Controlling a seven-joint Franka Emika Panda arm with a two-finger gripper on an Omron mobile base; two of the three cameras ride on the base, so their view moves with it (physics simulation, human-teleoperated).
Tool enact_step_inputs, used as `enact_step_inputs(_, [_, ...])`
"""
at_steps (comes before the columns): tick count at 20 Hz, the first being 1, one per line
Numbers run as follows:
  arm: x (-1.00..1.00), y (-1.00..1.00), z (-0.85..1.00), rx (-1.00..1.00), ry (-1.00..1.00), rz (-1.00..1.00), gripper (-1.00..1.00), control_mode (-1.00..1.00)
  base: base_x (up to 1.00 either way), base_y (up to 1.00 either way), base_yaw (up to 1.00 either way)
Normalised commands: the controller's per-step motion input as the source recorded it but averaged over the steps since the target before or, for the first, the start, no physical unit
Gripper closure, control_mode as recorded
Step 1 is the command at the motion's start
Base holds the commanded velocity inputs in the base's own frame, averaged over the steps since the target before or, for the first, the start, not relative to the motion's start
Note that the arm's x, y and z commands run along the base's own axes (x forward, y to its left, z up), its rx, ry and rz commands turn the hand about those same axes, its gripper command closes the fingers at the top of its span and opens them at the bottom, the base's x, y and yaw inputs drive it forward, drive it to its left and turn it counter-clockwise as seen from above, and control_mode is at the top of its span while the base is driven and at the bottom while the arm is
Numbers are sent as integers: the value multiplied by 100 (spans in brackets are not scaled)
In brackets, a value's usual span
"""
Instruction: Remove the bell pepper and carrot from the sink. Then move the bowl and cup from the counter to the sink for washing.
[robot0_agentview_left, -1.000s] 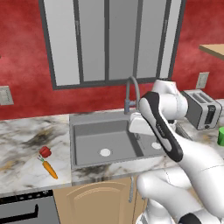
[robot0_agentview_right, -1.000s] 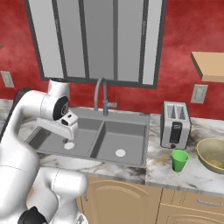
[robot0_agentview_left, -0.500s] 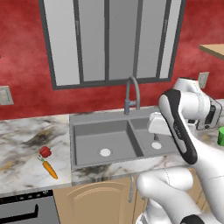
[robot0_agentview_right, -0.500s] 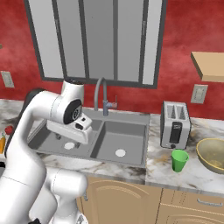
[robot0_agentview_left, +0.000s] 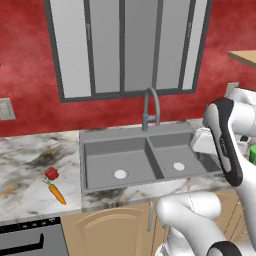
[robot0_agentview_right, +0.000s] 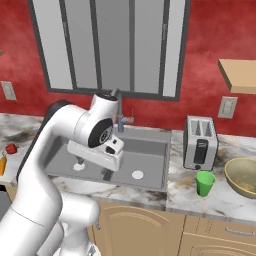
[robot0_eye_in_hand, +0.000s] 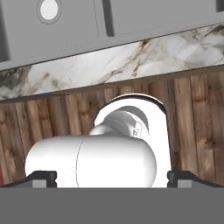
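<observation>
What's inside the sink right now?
Nothing loose that I can see in the sink: the left basin holds only its white drain. The arm covers part of the right basin, so that corner is unconfirmed.

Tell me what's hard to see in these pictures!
- Bowl: cut off by the right edge of the right base view.
- Cup: mostly cut off by the right edge of the left base view.
- Sink: its left basin is largely covered by the arm in the right base view.

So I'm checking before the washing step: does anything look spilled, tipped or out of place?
Nothing stands out. The bell pepper and carrot lie on the counter left of the sink; the cup and bowl stand upright to its right, beside the toaster.
</observation>
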Motion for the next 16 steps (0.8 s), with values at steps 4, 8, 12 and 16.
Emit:
enact_step_inputs(4, [-12,-52,18,2,0,6,-100,-100,0,0,0])
enact_step_inputs(8, [-14,-49,19,0,0,7,-100,-100,0,0,0])
enact_step_inputs(12, [-13,-49,18,0,0,7,-100,-100,0,0,0])
enact_step_inputs(16, [-14,-45,15,0,0,9,-100,-100,0,0,0])
